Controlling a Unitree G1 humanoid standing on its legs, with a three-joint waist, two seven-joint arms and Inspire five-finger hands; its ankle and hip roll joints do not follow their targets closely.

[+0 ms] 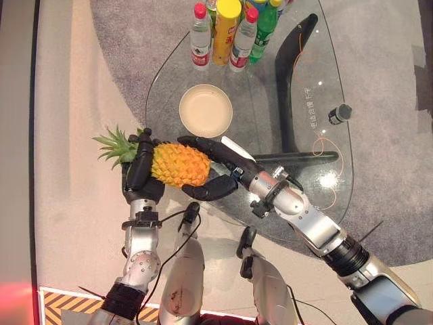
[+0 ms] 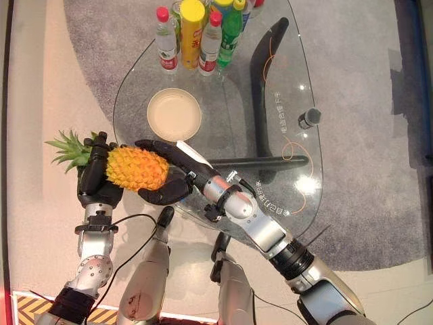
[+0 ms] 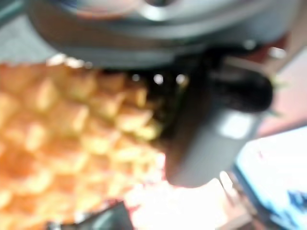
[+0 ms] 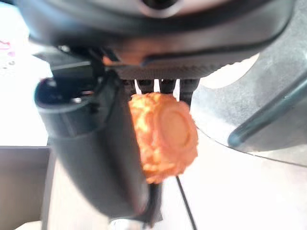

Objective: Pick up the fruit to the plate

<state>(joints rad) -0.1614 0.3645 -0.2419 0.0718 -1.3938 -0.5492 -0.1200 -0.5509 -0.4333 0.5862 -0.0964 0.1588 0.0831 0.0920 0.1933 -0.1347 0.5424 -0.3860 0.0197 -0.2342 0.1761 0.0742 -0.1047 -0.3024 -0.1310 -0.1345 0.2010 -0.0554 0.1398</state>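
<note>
Left eye view has the pineapple [image 1: 178, 164] up off the floor, just past the near-left edge of the glass table [image 1: 270, 108], between both hands. My left hand [image 1: 141, 172] is wrapped round the leafy end with fingers curled up over the fruit, green crown poking out to the left. My right hand [image 1: 215, 169] is loosening around the other end, fingers laid across the top and thumb curled underneath. Right wrist view shows the round butt of the fruit sitting between thumb and fingers, but that hand is opening to let go of it. I can see the plate [image 1: 206, 110] sitting bare on the table near its left edge, just beyond the pineapple. A bunch of bottles [image 1: 230, 28] stands at the far edge, and a small dark cylinder [image 1: 340, 113] sits over by the right edge.
</note>
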